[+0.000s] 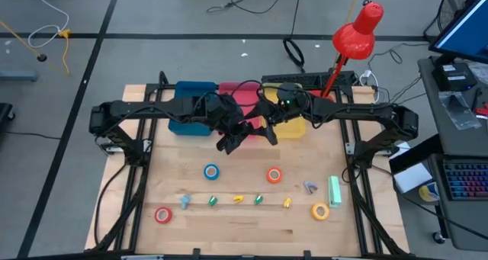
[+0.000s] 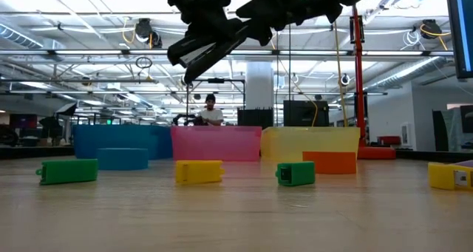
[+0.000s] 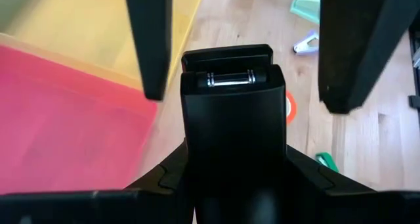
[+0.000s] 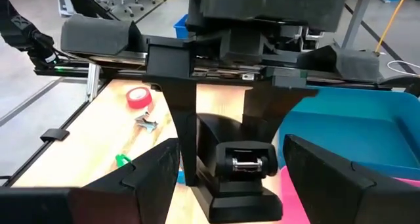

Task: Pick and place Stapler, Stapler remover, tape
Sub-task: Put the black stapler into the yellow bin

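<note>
Holding a black stapler point(image 1: 232, 138) between our left gripper point(image 1: 229, 142) fingers above the bins, right gripper point(image 1: 268, 132) partly open and empty beside it; four tape rolls point(image 1: 211, 171) lie unsorted on the table point(image 1: 137, 184)

Stapler point(image 3: 233, 119) sits between left gripper point(image 1: 232, 142) jaws, above table point(image 1: 244, 214). Right gripper point(image 1: 268, 132) just beside it. Three bins point(image 1: 229, 96) behind jaws; tape rolls point(image 1: 211, 171) before them.
</note>
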`<state>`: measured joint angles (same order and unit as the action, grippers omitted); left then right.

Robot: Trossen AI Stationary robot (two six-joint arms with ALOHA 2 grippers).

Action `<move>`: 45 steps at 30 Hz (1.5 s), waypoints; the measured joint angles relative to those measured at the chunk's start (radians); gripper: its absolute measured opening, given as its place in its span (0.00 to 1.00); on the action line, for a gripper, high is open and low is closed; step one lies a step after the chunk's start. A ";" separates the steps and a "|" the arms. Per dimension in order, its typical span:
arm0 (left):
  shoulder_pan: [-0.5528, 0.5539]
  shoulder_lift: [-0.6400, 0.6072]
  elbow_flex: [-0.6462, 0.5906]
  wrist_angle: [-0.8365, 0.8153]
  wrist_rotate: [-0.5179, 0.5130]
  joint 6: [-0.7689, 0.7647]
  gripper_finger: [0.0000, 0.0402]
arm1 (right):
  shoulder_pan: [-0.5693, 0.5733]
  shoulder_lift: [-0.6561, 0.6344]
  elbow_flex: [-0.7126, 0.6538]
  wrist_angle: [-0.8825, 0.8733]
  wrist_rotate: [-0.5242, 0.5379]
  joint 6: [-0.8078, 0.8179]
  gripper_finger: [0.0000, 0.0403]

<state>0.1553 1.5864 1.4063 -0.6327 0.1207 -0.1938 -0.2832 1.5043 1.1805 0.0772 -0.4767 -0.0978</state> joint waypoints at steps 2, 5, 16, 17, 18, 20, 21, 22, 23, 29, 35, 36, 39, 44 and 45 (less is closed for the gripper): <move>-0.001 0.000 0.000 0.006 0.000 0.005 0.38 | 0.001 0.000 0.000 0.000 0.000 0.003 0.66; -0.001 0.000 0.000 0.015 0.000 0.008 0.38 | 0.008 0.017 0.001 0.005 -0.001 0.007 0.66; -0.021 -0.001 -0.002 0.001 -0.048 0.005 0.38 | 0.016 0.068 0.006 0.054 -0.050 0.063 0.66; -0.023 -0.002 -0.002 -0.005 -0.049 0.004 0.38 | 0.016 0.068 0.009 0.055 -0.050 0.063 0.66; -0.024 -0.002 -0.002 -0.005 -0.051 0.002 0.38 | 0.017 0.068 0.012 0.053 -0.049 0.063 0.66; -0.027 -0.002 -0.002 -0.002 -0.056 0.003 0.38 | 0.017 0.068 0.023 0.050 -0.050 0.067 0.66; -0.027 -0.002 -0.002 -0.002 -0.054 0.003 0.38 | 0.017 0.068 0.026 0.054 -0.050 0.071 0.65; -0.028 -0.002 -0.002 0.000 -0.055 0.002 0.38 | 0.017 0.067 0.027 0.055 -0.050 0.072 0.64; -0.028 -0.002 -0.002 0.003 -0.055 0.001 0.38 | 0.017 0.067 0.027 0.053 -0.050 0.071 0.63; -0.028 -0.002 -0.002 0.002 -0.051 0.006 0.38 | 0.017 0.068 0.027 0.022 -0.049 0.066 0.52; -0.029 -0.002 -0.002 0.001 -0.047 0.010 0.38 | 0.016 0.068 0.027 0.008 -0.048 0.062 0.42; -0.029 -0.002 -0.002 0.001 -0.046 0.014 0.38 | 0.016 0.068 0.027 0.008 -0.049 0.059 0.41; -0.029 -0.002 -0.002 -0.001 -0.044 0.016 0.37 | 0.016 0.068 0.027 0.008 -0.050 0.059 0.36; -0.029 -0.002 -0.002 -0.001 -0.045 0.015 0.37 | 0.016 0.068 0.027 0.007 -0.049 0.059 0.36; -0.029 -0.002 -0.002 -0.001 -0.045 0.016 0.37 | 0.016 0.068 0.027 0.006 -0.049 0.059 0.36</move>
<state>0.1267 1.5845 1.4044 -0.6338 0.0753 -0.1778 -0.2668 1.5719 1.2079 0.0837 -0.5259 -0.0391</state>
